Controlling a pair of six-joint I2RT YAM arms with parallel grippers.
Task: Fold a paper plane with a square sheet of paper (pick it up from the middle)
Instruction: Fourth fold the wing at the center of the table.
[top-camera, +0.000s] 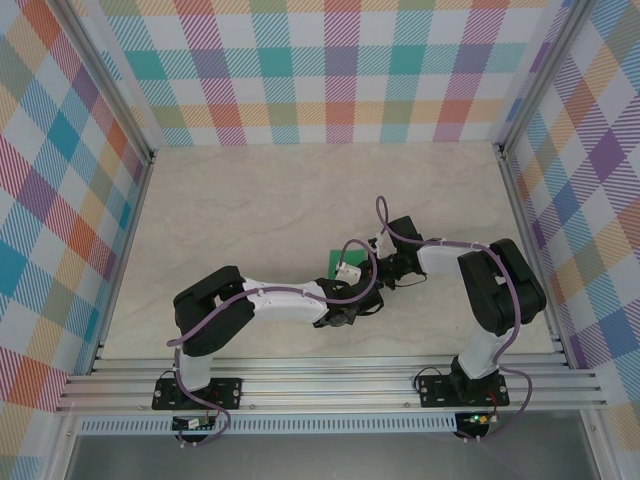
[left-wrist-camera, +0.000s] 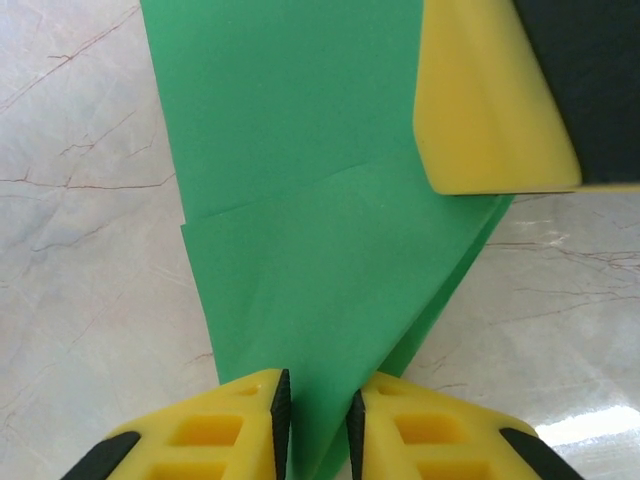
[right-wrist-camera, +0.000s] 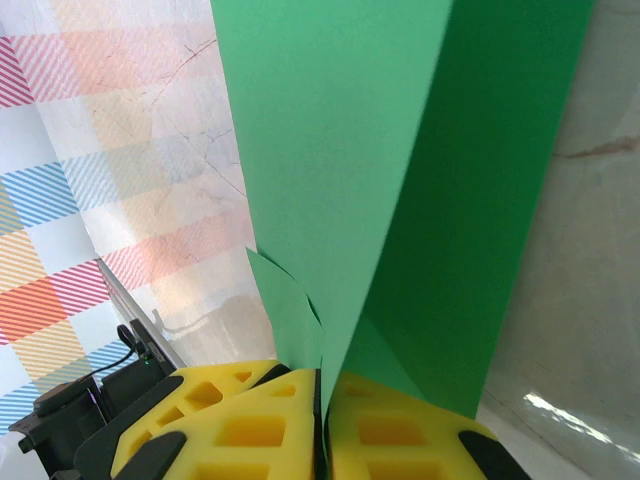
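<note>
Left side: the wall (top-camera: 60, 200) is plaid in pastel red, blue, teal, orange and purple. An aluminium post (top-camera: 103, 80) stands at the far left corner.

The left arm (top-camera: 280, 297) reaches from the near edge toward the middle of the tabletop (top-camera: 280, 200). Left gripper (left-wrist-camera: 318, 420): the yellow fingers with black pads stand a narrow gap apart. The lower tip of the green paper sheet (left-wrist-camera: 320, 200) runs down into that gap. I cannot tell whether the pads touch it.

A small white tag (top-camera: 348, 268) sits by the wrists; any print on it is too small to read.

The paper is near the middle of the tabletop, a little toward the near edge, between the two wrists. It is folded in layers, with a crease line across it and a second layer edge along its right side. It is plain and unmarked.

A right-gripper finger (left-wrist-camera: 490, 100), yellow with a black back, lies on the paper's upper right part.

Right gripper (right-wrist-camera: 322, 400): the jaws are pressed together on the paper's edge, and the sheet rises from them in two angled panels.

Surface: pale cream tabletop with a marble pattern, thin brown veins and a glossy highlight. Aluminium rails (top-camera: 330, 385) run along the near edge under both bases. The back wall (top-camera: 340, 70) and right wall (top-camera: 590, 200) carry the same plaid.
</note>
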